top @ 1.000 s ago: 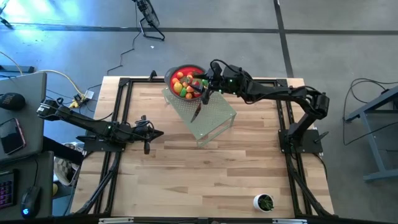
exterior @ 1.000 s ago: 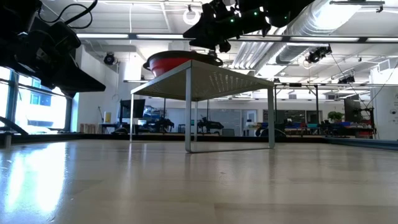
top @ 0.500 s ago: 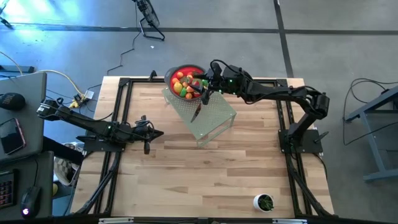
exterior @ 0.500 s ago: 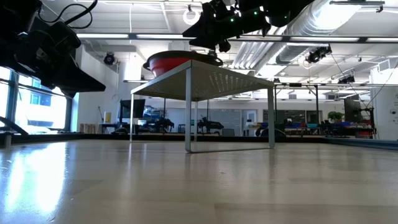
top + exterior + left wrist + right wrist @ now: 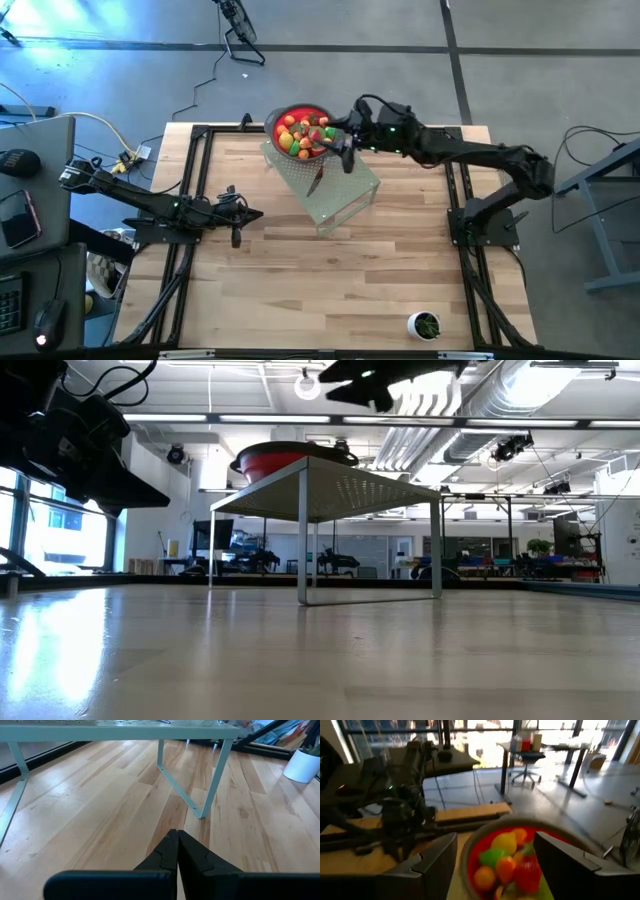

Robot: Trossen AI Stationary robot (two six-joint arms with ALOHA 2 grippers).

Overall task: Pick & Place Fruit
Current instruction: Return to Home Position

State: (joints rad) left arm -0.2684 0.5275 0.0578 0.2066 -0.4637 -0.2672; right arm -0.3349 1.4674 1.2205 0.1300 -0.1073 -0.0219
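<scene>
My right gripper [image 5: 495,845] hangs empty, its 2 fingers [image 5: 437,862] spread wide, over the shelf [image 5: 345,195] beside the red strainer [image 5: 271,127] where the fruit [image 5: 303,136] lies heaped. My left gripper [image 5: 177,842] sits pinched together, holding nothing, low over the table [image 5: 330,290].

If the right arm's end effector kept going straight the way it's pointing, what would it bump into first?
Most likely the fruit piled in the red strainer, which sits directly ahead of the open right end effector. How near it is can't be judged.
</scene>
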